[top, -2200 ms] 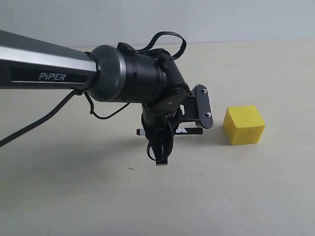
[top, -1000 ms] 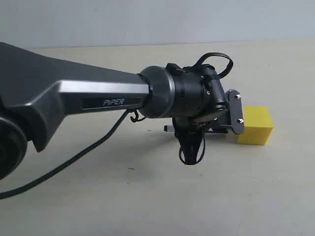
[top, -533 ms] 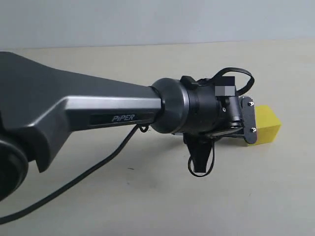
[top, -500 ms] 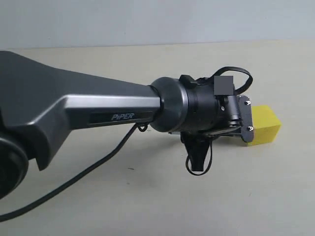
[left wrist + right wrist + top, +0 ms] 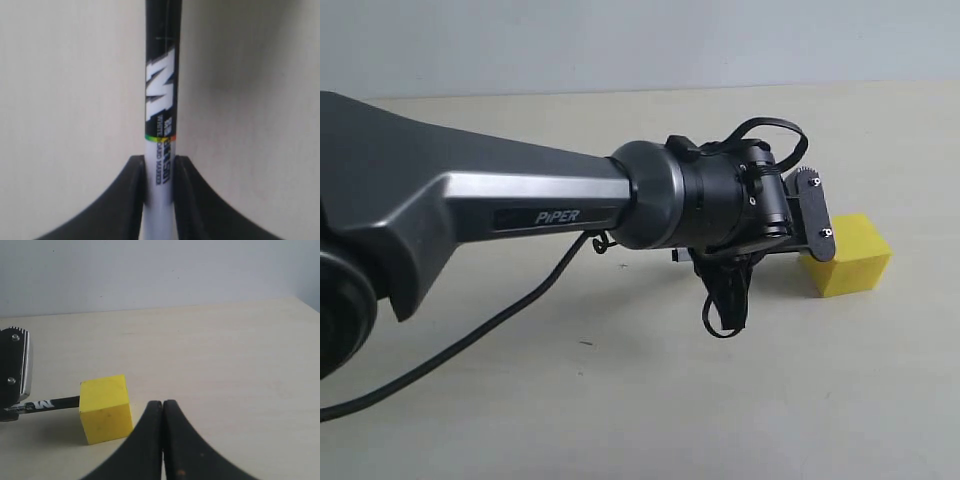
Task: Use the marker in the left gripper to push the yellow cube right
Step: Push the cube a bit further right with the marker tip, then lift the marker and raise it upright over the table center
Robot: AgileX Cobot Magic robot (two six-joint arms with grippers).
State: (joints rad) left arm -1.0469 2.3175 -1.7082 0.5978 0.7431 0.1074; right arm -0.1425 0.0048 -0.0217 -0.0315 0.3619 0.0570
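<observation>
The yellow cube [image 5: 850, 258] sits on the table at the right, also seen in the right wrist view [image 5: 105, 410]. My left gripper [image 5: 716, 253] hangs low just left of it, shut on the marker [image 5: 161, 100]; its black fingers [image 5: 132, 200] clamp the white barrel. The marker's black end [image 5: 45, 403] points at the cube's left face and reaches its edge; whether it touches I cannot tell. In the exterior view the marker is almost wholly hidden behind the hand. My right gripper [image 5: 162, 407] is shut with nothing in it, high over the table, well away from the cube.
The thick grey-black left arm [image 5: 520, 210] stretches across the table from the left, with a black cable [image 5: 500, 320] trailing below it. The beige table [image 5: 880, 400] runs back to a pale wall [image 5: 640, 40].
Over two seconds the left arm swept right and the cube slid right with it. In the last half second the hand drew back slightly left, baring more of the cube.
</observation>
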